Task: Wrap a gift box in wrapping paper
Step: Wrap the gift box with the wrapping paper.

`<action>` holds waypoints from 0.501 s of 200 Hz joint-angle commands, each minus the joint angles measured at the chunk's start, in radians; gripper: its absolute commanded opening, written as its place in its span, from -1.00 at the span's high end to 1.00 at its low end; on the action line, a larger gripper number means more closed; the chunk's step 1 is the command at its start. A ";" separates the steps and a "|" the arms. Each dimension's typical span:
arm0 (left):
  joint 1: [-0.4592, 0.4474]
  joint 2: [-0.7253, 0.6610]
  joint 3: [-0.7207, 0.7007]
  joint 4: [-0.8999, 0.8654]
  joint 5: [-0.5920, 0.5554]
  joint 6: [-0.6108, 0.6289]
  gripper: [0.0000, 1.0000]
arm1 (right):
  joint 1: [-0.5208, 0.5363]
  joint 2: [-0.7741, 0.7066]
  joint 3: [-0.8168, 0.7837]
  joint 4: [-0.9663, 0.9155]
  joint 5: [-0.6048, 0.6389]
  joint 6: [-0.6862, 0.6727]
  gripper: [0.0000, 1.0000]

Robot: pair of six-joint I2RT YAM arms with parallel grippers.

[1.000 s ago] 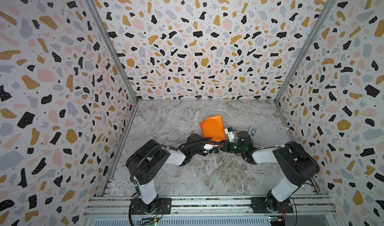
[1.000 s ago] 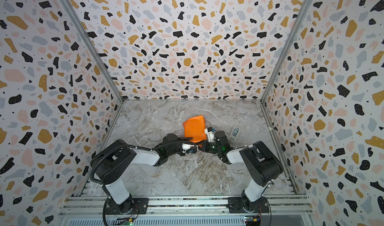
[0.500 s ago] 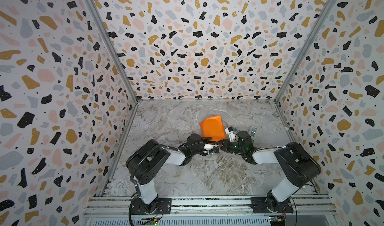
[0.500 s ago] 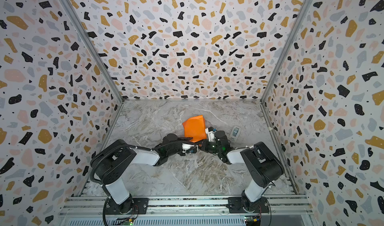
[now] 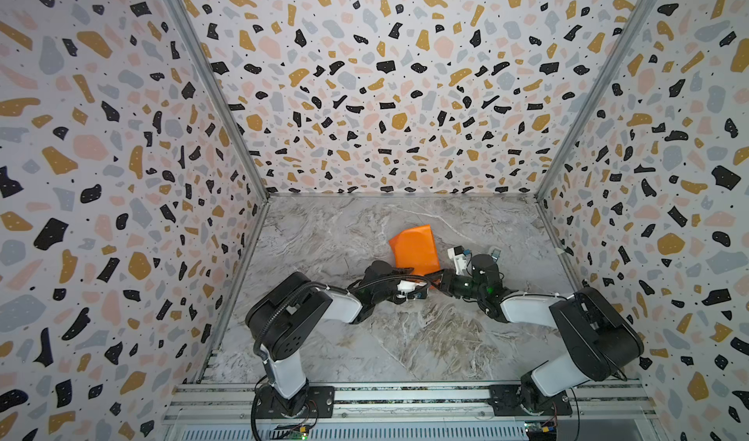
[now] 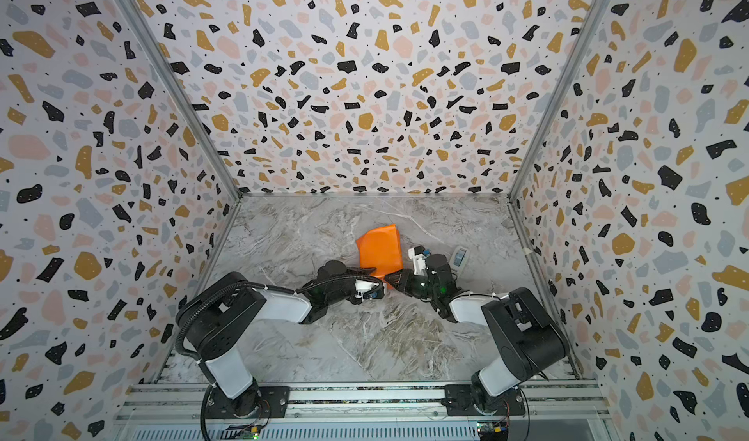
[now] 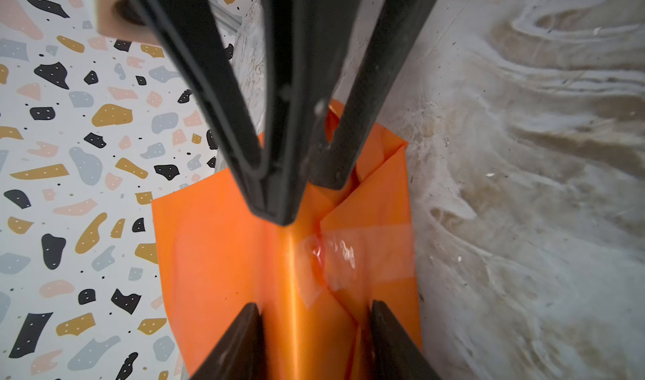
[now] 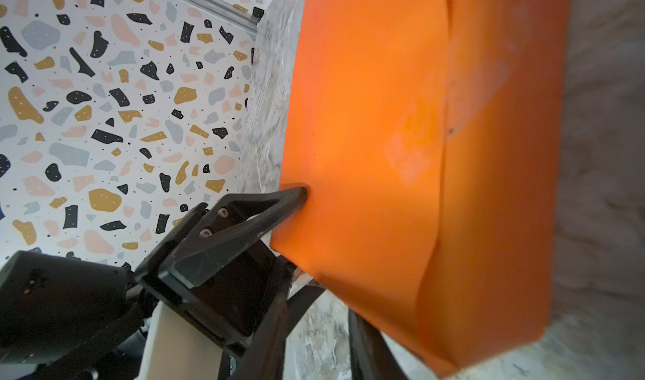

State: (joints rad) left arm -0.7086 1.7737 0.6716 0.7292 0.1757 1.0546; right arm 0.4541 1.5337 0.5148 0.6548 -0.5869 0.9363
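the bright orange wrapping paper (image 5: 415,250), folded into a parcel, lies on the grey marbled surface (image 5: 405,337) just right of centre in both top views. the gift box is hidden, inside it i'd guess. the left end effector (image 7: 314,305) is clenched across the parcel's near end. the right end effector (image 7: 303,200) sits at the folded flap beside a strip of clear tape (image 7: 335,256); i cannot tell if it grips. that flap wants flattening hard against the edge. there's open surface all round, though a small grey gadget (image 6: 460,256) lies near the right arm.
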 commanded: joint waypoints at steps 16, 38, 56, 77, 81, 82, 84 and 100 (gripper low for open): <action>0.004 0.036 0.004 -0.093 0.007 -0.004 0.02 | -0.005 -0.072 -0.040 -0.043 -0.001 -0.080 0.42; 0.004 0.035 0.005 -0.093 0.008 -0.004 0.02 | 0.021 -0.054 -0.032 -0.036 -0.023 -0.106 0.65; 0.004 0.036 0.004 -0.093 0.008 -0.005 0.02 | 0.055 -0.029 -0.019 -0.022 -0.009 -0.112 0.74; 0.004 0.035 0.004 -0.094 0.008 -0.004 0.02 | 0.079 0.002 -0.001 -0.013 0.026 -0.111 0.80; 0.004 0.035 0.004 -0.093 0.008 -0.004 0.02 | 0.081 0.009 0.000 -0.005 0.028 -0.108 0.81; 0.004 0.035 0.004 -0.093 0.008 -0.005 0.02 | 0.080 0.012 0.001 -0.002 0.028 -0.108 0.81; 0.004 0.033 0.004 -0.093 0.008 -0.004 0.02 | 0.081 0.016 0.003 0.002 0.028 -0.108 0.81; 0.005 0.034 0.003 -0.093 0.008 -0.005 0.02 | 0.081 0.051 0.025 0.019 0.029 -0.099 0.83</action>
State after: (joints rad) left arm -0.7086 1.7737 0.6724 0.7273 0.1757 1.0546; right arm 0.5343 1.5490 0.4877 0.6395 -0.5812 0.8467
